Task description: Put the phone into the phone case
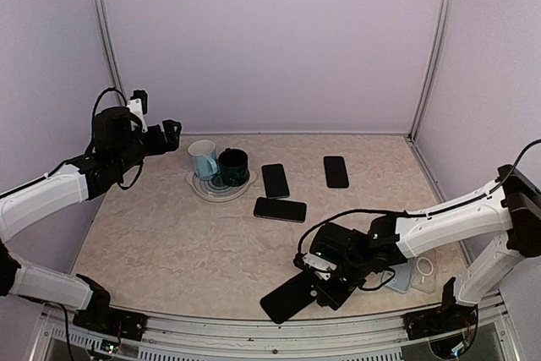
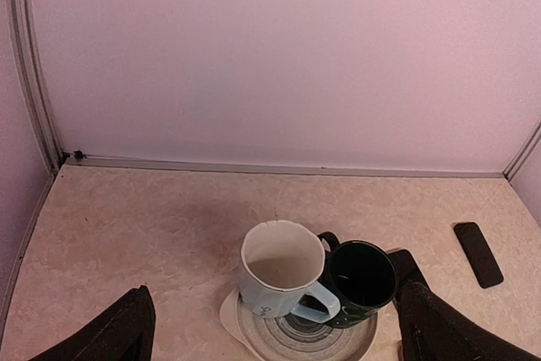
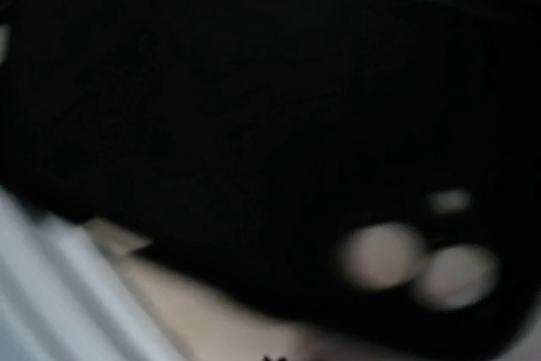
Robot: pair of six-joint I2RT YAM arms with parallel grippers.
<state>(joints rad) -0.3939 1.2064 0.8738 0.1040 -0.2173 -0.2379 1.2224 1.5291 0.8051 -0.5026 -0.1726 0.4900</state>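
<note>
We count three phones, one black phone case, two mugs, one plate (image 1: pixel 203 189) and one clear case (image 1: pixel 414 278) on one worktop (image 1: pixel 169 243).
The three phones lie between the middle and 1 o'clock: the far phone (image 1: pixel 336 172), the middle phone (image 1: pixel 275 180) and the crosswise phone (image 1: pixel 280 209). We find the black phone (image 1: pixel 283 300) case at 6 o'clock. The pale mug (image 1: pixel 203 158) and the dark mug (image 1: pixel 234 166) share the plate at 11 o'clock, and the clear case lies at 5 o'clock.
</note>
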